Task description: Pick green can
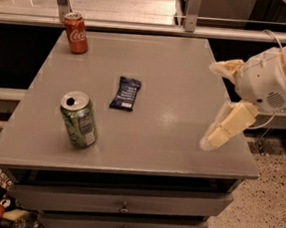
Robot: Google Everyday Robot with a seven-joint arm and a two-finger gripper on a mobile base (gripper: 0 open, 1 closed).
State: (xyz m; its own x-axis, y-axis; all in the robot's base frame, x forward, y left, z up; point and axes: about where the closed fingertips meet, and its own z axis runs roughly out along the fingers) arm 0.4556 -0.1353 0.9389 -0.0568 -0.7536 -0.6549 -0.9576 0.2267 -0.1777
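Note:
The green can (78, 119) stands upright near the front left of the grey table (180, 149), silver top with an open tab hole. My gripper (212, 105) hovers over the table's right edge, far to the right of the can. Its two pale fingers (226, 128) are spread wide apart with nothing between them. The white arm body sits behind it at the right.
A red Coca-Cola can (76, 32) stands at the table's back left corner. A dark blue snack wrapper (126, 92) lies flat near the middle, between the can and my gripper. Drawers run below the table's front edge. A railing crosses behind the table.

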